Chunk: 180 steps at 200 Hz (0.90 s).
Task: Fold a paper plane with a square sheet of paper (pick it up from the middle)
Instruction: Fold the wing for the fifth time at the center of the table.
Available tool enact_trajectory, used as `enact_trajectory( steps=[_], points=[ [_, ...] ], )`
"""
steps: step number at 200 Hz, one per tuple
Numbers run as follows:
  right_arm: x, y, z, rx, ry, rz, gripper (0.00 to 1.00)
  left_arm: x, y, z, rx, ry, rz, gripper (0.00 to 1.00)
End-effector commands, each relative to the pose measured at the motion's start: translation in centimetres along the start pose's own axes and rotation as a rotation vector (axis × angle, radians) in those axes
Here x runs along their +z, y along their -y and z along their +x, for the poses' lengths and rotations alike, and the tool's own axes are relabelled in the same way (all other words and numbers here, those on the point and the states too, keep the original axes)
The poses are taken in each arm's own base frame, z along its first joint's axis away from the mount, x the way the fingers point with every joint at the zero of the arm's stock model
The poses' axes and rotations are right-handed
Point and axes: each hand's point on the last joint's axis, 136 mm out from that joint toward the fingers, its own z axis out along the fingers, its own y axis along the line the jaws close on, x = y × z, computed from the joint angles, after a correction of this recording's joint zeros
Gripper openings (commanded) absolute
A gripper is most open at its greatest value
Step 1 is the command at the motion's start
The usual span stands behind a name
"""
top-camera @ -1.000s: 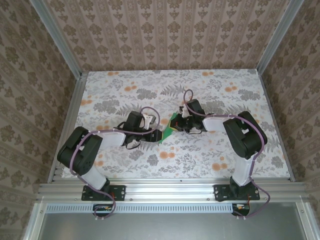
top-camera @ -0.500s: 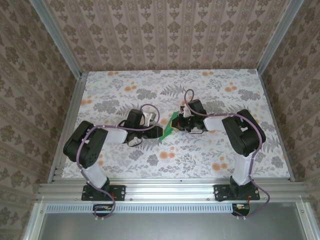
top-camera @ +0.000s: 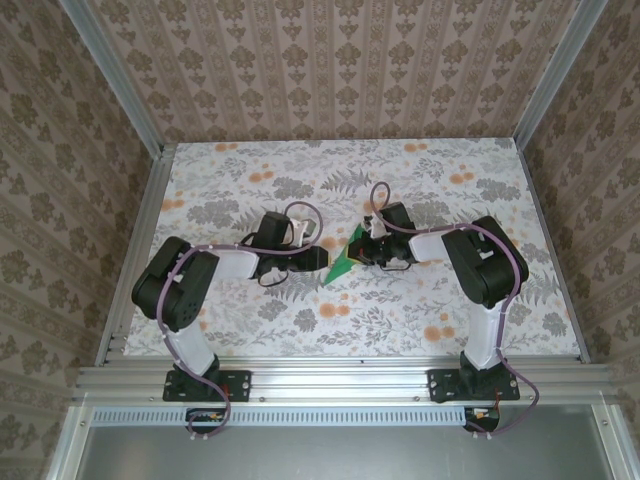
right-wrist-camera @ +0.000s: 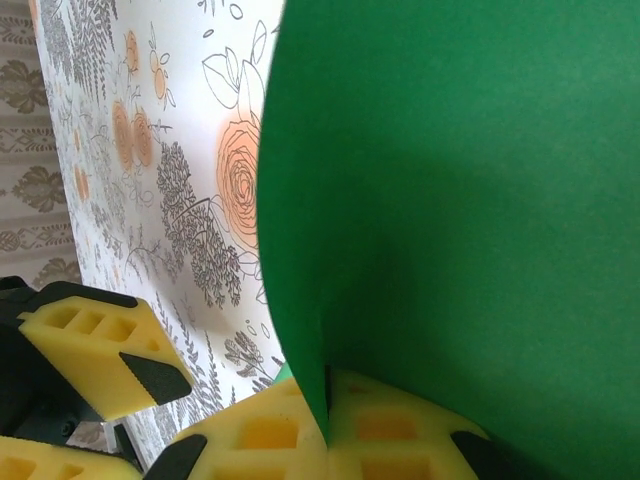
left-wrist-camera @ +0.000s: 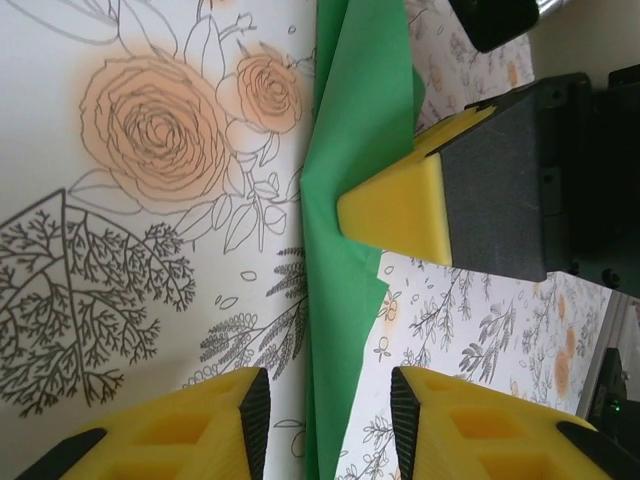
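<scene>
One paper (top-camera: 342, 263) is counted, bright green, lying just below the centre of the top view. Whether it rests on the desk (top-camera: 430, 170) or is held just over it cannot be told. Two pincers are counted, one on each of two arms (top-camera: 175, 290), and one desk.

From above, the paper is seen as a narrow wedge. Its long axis runs from lower left to upper right, with the narrow end at the lower left. In the left wrist view its long axis runs from top to bottom, just right of centre.

The right pincer (top-camera: 367, 250) is placed at the upper right end of the paper. In the right wrist view, at the bottom centre, it is pressed together on an edge of the paper. One fingertip (left-wrist-camera: 390, 205) of it is seen against the paper's right side in the left wrist view.

The left pincer (top-camera: 316, 258) is placed just left of the paper. In its own view, at the bottom, it is spread, and the paper passes between its fingers (left-wrist-camera: 200, 430) with bare desk on each side.

The paper is cut off by the top and bottom edges of the left wrist view. In the right wrist view it is cut off by the top, right and bottom edges. From above a corner of it can be made out at the lower left, but both pincers' fingers are too small to be read.
</scene>
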Motion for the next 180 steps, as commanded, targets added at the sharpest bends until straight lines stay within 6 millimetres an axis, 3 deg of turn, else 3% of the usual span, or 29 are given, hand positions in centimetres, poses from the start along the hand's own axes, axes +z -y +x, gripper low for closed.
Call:
enact_trajectory(
  steps=[1,61,180],
  points=[
    [0.2,0.8,0.5,0.003,-0.011,-0.005,0.05,0.4,-0.1,1.1,0.046,-0.056,-0.035,0.41],
    [0.2,1.0,0.3,0.021,-0.002,-0.01,0.06,0.8,-0.7,4.2,0.154,-0.134,-0.144,0.37],
    [-0.3,0.1,-0.1,0.033,0.006,-0.038,0.05,0.7,-1.7,5.0,0.411,-0.123,-0.419,0.08]
  ],
)
